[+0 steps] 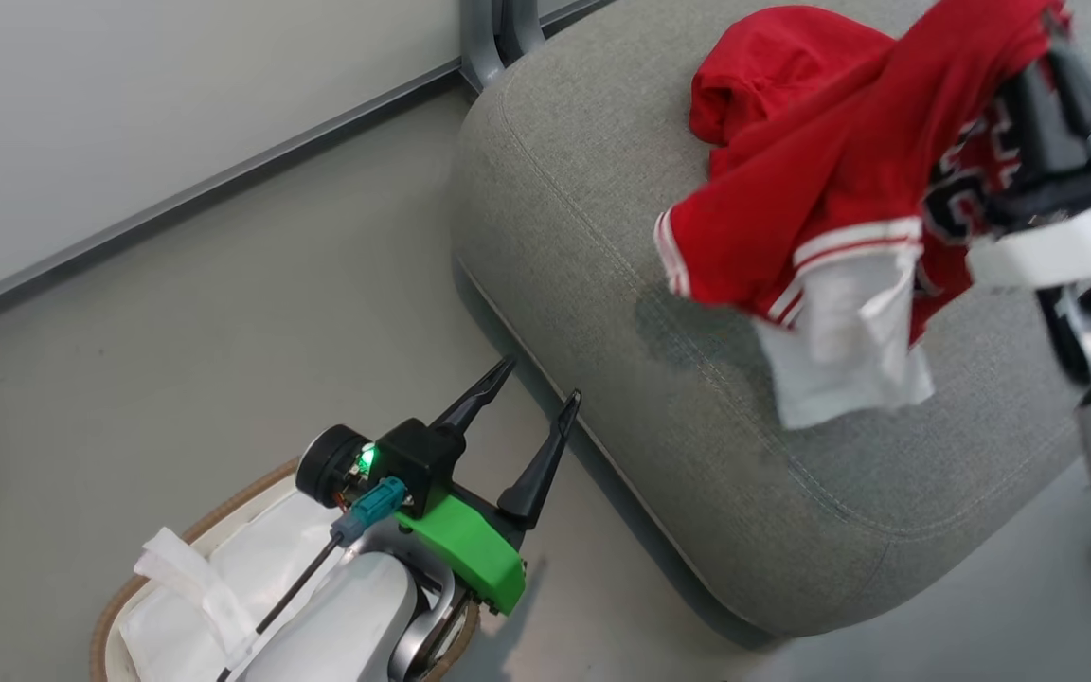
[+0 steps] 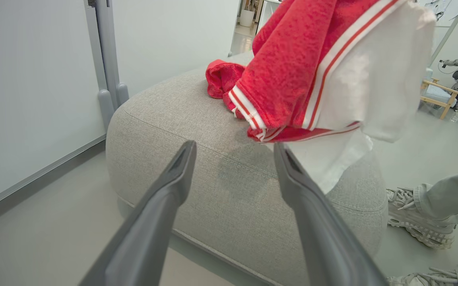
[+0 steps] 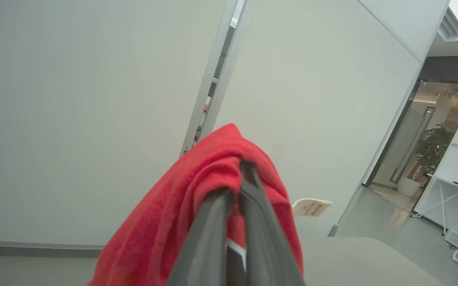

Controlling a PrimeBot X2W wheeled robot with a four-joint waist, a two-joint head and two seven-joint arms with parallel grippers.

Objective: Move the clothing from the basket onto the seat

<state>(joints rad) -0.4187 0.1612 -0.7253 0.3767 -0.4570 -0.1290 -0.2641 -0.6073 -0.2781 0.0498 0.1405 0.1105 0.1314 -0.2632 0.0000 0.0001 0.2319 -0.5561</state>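
My right gripper [image 1: 1055, 57] [image 3: 240, 174] is shut on a red garment [image 1: 830, 189] [image 2: 292, 59] [image 3: 197, 206] with white stripe trim, a white panel and black lettering. It hangs in the air over the grey seat [image 1: 602, 237] [image 2: 165, 115]. A second red garment [image 1: 773, 76] [image 2: 221, 77] lies bunched on the seat's far part. My left gripper [image 1: 540, 381] [image 2: 233, 146] is open and holds nothing, low beside the seat's front edge, just past the basket [image 1: 110, 606]. The basket's white liner [image 1: 223, 578] shows, partly hidden by my left forearm.
A pale wall with a grey baseboard [image 1: 176, 194] runs along the left. A grey metal post [image 1: 498, 38] stands behind the seat. A person's shoes [image 2: 416, 218] and trouser leg are on the floor past the seat's right side. Bare floor lies between basket and wall.
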